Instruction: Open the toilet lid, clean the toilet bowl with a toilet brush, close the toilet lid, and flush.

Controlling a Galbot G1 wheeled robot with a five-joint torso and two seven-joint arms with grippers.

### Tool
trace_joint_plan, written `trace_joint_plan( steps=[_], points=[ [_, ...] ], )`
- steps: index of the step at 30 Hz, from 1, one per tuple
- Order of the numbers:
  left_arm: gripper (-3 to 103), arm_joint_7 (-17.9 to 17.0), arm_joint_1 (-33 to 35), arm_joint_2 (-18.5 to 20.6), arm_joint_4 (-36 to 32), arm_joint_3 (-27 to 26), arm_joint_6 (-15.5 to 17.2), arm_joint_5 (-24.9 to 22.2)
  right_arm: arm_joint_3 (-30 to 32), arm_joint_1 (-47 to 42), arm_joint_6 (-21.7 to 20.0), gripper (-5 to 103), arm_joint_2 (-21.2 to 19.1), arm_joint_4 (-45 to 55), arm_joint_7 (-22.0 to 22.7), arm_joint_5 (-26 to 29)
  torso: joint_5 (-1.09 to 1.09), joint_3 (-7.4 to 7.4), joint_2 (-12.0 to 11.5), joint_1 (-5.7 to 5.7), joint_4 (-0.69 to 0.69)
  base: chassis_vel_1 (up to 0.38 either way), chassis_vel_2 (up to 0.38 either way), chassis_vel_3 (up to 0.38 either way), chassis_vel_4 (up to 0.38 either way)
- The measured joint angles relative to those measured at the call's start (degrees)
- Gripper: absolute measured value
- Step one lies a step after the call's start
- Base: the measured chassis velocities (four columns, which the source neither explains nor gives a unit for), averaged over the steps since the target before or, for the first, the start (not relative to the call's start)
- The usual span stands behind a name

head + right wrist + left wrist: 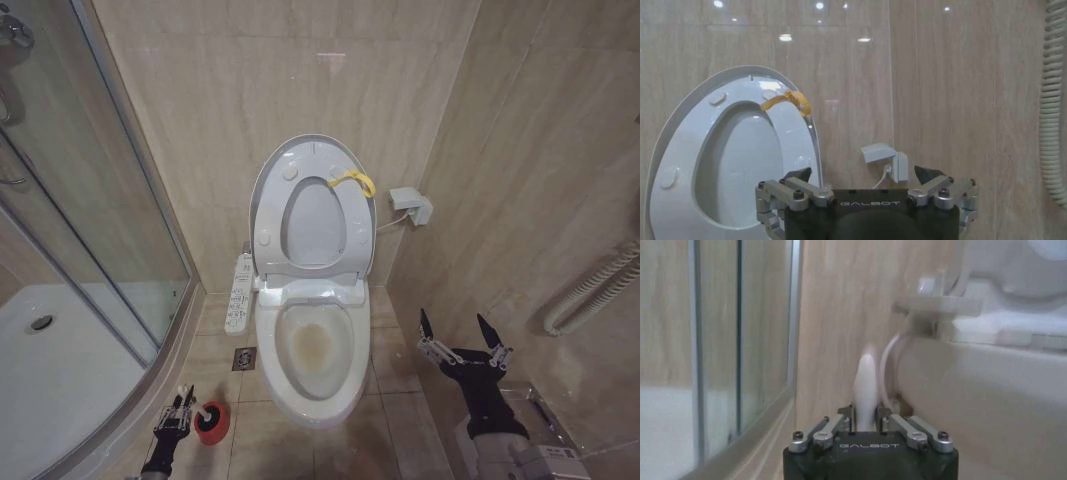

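Observation:
The toilet lid [268, 190] stands raised against the back wall with the seat ring [352, 232] up against it and a yellow strap [354, 180] at the top. Below it, the toilet bowl [312, 350] lies exposed, stained yellowish-brown inside. Low on the floor to the left of the bowl, my left gripper [179, 404] is beside the red cup holder [211, 422]. In the left wrist view it [865, 416] is shut on the white stick handle of the toilet brush [865, 382]. My right gripper [463, 335] hangs open to the right of the bowl; the right wrist view shows it [862, 175] facing the lid [680, 150].
A glass shower enclosure [110, 200] and white shower tray [60, 380] take up the left. A button remote panel [240, 292] hangs at the bowl's left side, above a floor drain [244, 358]. A white wall box [412, 205] and a corrugated hose [590, 290] are on the right wall.

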Motion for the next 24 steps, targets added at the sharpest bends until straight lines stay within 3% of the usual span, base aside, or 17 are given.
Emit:
trace_joint_plan(
  steps=[4, 5, 12, 13, 14, 15, 16, 18, 19, 20, 21, 23, 24],
  points=[
    [17, -1.61, 0.12, -0.15, -0.98, -1.03, -0.01, 1.08, 0.0, -0.01, 0.0, 100, 0.0, 0.0, -0.02, 0.0, -0.01, 0.0, 0.0, 0.0, 0.01, 0.0, 0.0, 0.0, 0.0],
    [42, -1.96, 0.52, -0.15, -2.18, -2.5, -0.01, 3.93, 0.0, -0.01, 0.0, 100, 0.0, 0.0, 0.0, 0.0, 0.02, 0.01, 0.0, 0.0, 0.01, 0.0, 0.0, 0.0, 0.0],
    [42, -2.23, 3.68, 0.12, -7.76, -3.27, 0.03, 5.98, 0.0, 0.0, 0.0, 100, -0.01, 0.0, -0.01, 0.0, 0.0, 0.0, 0.0, 0.0, 0.03, 0.0, 0.0, 0.0, 0.0],
    [70, -3.34, 4.7, 0.07, -10.03, -3.38, 0.05, 6.6, 0.0, 0.0, 0.0, 100, -0.01, 0.0, -0.01, 0.0, 0.01, 0.0, 0.0, 0.0, 0.04, 0.0, 0.0, 0.0, 0.0],
    [70, -5.31, 5.43, 0.03, -11.8, -3.41, 0.08, 7.58, 0.0, 0.0, 0.0, 100, 0.0, 0.0, -0.02, 0.0, 0.01, 0.0, 0.0, 0.0, 0.02, 0.0, 0.0, 0.0, 0.0],
    [70, -10.3, 7.13, -0.1, -16.86, -3.84, 0.19, 10.45, 0.0, 0.0, 0.0, 100, 0.0, 0.0, -0.02, 0.0, 0.0, 0.0, 0.0, 0.0, 0.05, 0.0, 0.0, 0.0, 0.0],
    [70, -10.3, 7.13, -0.1, -16.86, -3.84, 0.19, 10.45, 0.0, 0.0, 0.0, 100, 0.0, 0.0, -0.02, 0.0, 0.0, 0.0, 0.0, 0.0, 0.05, 0.0, 0.0, 0.0, 0.0],
    [70, -15.0, 9.16, -0.12, -23.71, -4.43, 1.72, 12.93, 0.0, 0.0, 0.0, 100, -0.01, 0.0, -0.01, 0.0, 0.03, -0.01, 0.0, 0.0, 0.01, 0.0, 0.0, 0.0, 0.0],
    [70, -15.0, 9.16, -0.12, -23.71, -4.43, 1.72, 12.93, 0.0, 0.0, 0.0, 100, -0.01, 0.0, -0.01, 0.0, 0.03, -0.01, 0.0, 0.0, 0.01, 0.0, 0.0, 0.0, 0.0],
    [70, -18.03, 11.61, 0.02, -31.46, -4.61, 5.02, 13.66, 0.0, 0.0, 0.0, 100, -0.01, 0.0, 0.0, 0.0, 0.03, 0.0, 0.0, 0.0, 0.03, 0.0, 0.0, 0.0, 0.0],
    [96, -19.34, 12.83, 0.17, -35.71, -4.6, 6.97, 13.83, 0.0, 0.0, 0.0, 100, -0.01, 0.0, -0.01, 0.0, 0.0, 0.0, 0.0, 0.0, 0.05, 0.0, 0.0, 0.0, 0.0],
    [96, -23.28, 15.62, 0.83, -45.7, -3.98, 11.59, 14.11, 0.0, 0.0, 0.0, 100, 0.0, 0.0, -0.03, 0.0, 0.09, -0.01, 0.0, 0.0, 0.01, 0.0, 0.0, 0.0, 0.0],
    [96, -23.28, 15.62, 0.83, -45.7, -3.98, 11.59, 14.11, 0.0, 0.0, 0.0, 100, 0.0, 0.0, -0.03, 0.0, 0.09, -0.01, 0.0, 0.0, 0.01, 0.0, 0.0, 0.0, 0.0]
  ],
)
